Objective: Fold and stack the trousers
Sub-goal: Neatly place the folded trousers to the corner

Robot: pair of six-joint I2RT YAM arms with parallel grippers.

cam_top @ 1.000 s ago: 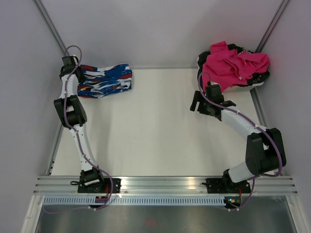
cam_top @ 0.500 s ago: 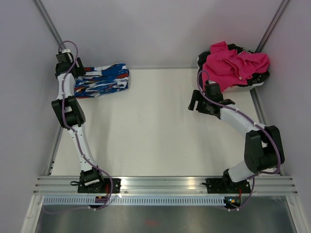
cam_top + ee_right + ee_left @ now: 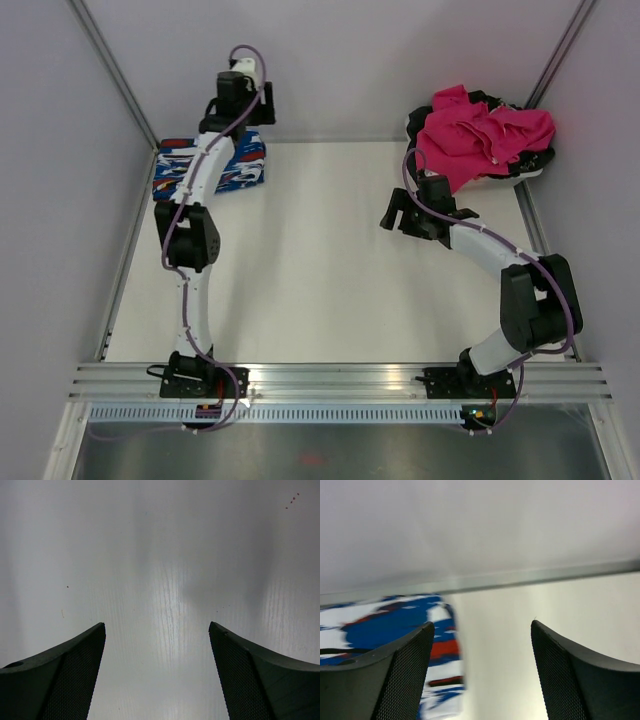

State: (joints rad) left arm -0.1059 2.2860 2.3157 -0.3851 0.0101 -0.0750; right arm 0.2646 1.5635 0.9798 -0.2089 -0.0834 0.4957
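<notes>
The trousers [image 3: 243, 168] lie folded in the far-left corner of the surface [image 3: 320, 280], along its rear edge. The left fingers [image 3: 405, 675] are spread wide and empty above the trousers' right edge. The right fingers [image 3: 65, 680] are spread wide and empty over bare surface, near the pink garment pile [image 3: 485, 135].

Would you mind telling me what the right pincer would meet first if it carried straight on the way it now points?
Most likely the bare table: the right pincer is open, and its wrist view shows only that white surface ahead. How far off it lies, I cannot tell.
</notes>
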